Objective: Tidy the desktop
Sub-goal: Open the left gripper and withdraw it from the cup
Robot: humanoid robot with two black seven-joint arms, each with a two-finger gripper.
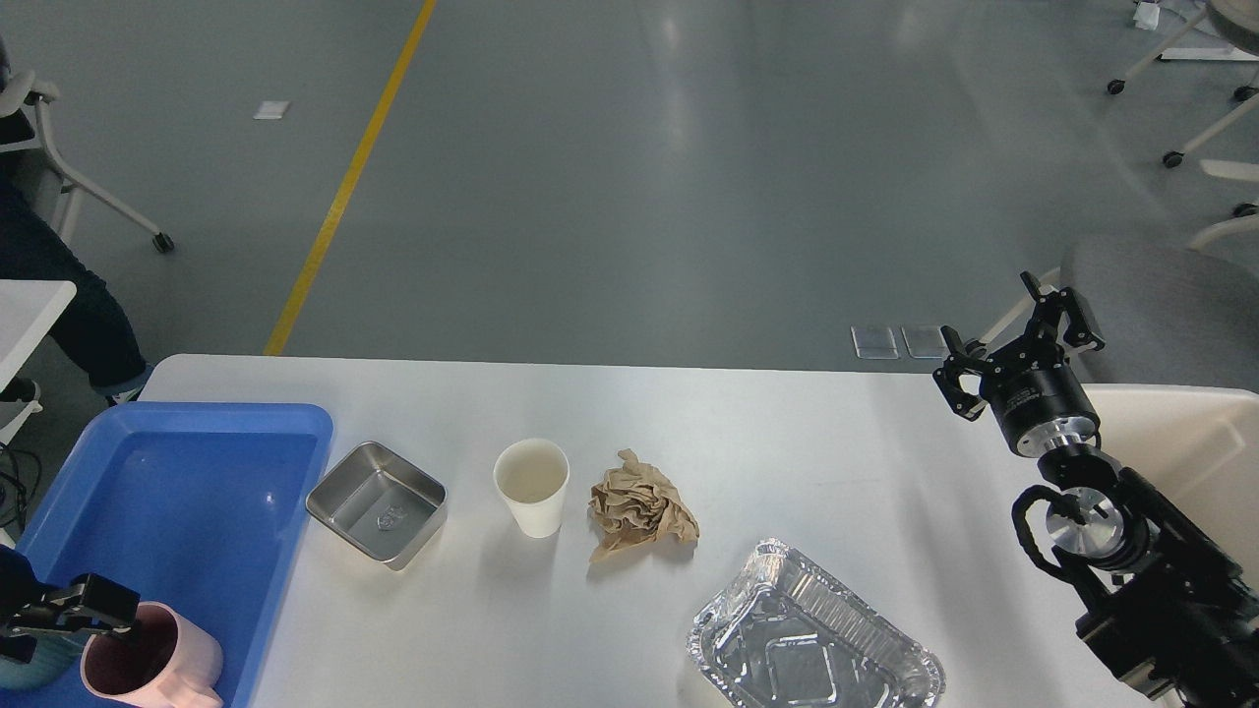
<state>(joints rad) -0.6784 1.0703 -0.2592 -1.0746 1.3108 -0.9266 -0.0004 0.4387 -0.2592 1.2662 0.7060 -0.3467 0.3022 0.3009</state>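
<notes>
Head view: your left gripper (93, 602) has its fingers apart at the rim of the pink mug (148, 669), in the blue tray's (197, 492) near corner on the desk's (787, 442) left edge. Lift clear without tipping it. Your right gripper (1018, 344) hangs spread over the right edge.

no readable text anywhere. the steel tray (378, 502) has an embossed mark on its floor, too small to make out. there is faint print on the right arm's wrist collar (1033, 399), illegible. nothing else carries labels or numbers.
</notes>
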